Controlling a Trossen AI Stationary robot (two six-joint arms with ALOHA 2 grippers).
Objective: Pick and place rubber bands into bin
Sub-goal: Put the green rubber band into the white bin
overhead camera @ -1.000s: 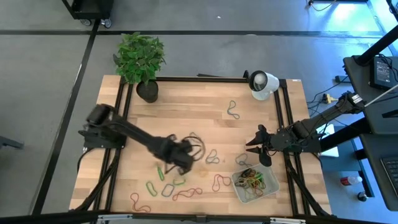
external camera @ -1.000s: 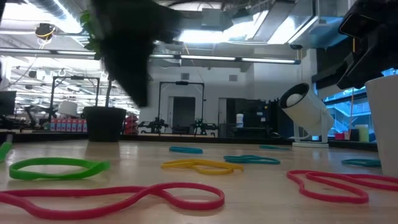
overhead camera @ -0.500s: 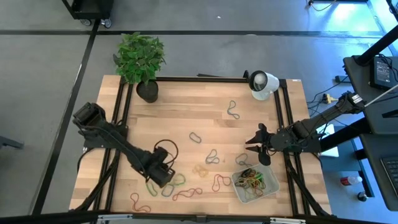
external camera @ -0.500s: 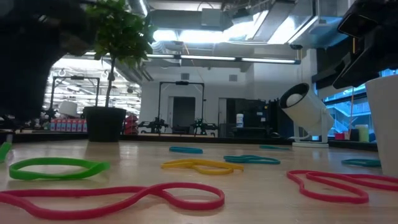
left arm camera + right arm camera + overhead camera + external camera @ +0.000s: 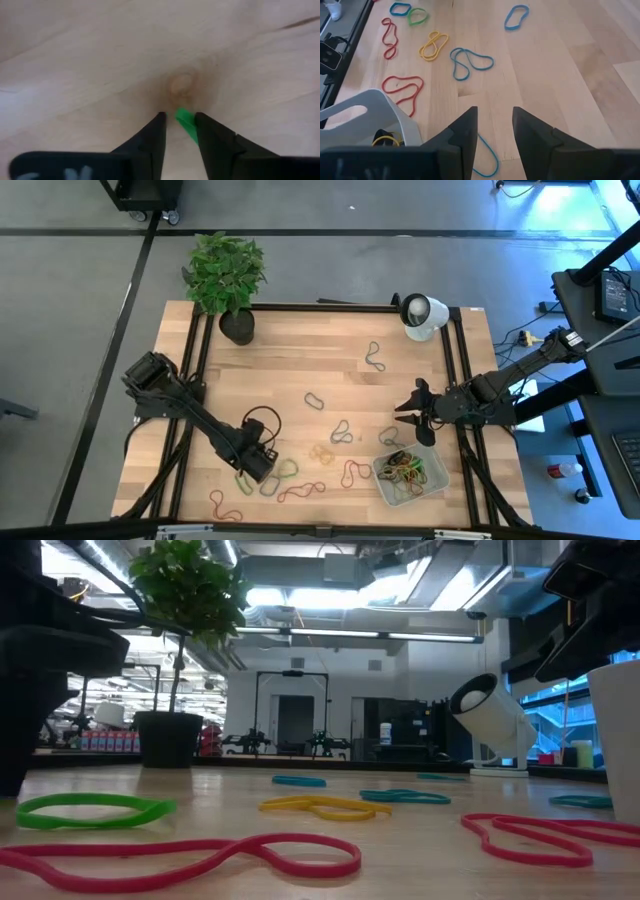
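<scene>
Rubber bands in green, red, yellow and blue lie scattered over the wooden table. My left gripper (image 5: 256, 466) points down at the near left, among green rubber bands (image 5: 285, 472). In its wrist view its fingers (image 5: 179, 117) stand apart with a short stretch of a green rubber band (image 5: 184, 120) between them, flat on the wood. My right gripper (image 5: 492, 117) hangs open above the table at the right (image 5: 405, 413), nothing between its fingers. The bin (image 5: 410, 475) sits near it at the near right, with several bands inside. My left gripper comes from above, pointing down, with its two fingers on either side of a green rubber band's strand (image 5: 186, 124). The strand lies close along one finger (image 5: 202, 131) and flat on the table. Whether that finger touches it I cannot tell.
A potted plant (image 5: 228, 280) stands at the far left corner and a white round device (image 5: 422, 315) at the far right. Loose bands include red ones (image 5: 300, 492) (image 5: 355, 472), a yellow one (image 5: 322, 453) and blue ones (image 5: 342, 430) (image 5: 375, 357). A black frame rail (image 5: 455, 380) borders the table.
My left gripper has gone toward the table's near left corner and down, rolling about its own axis, and now stands low over the green bands. The right arm and the bands have kept still.
</scene>
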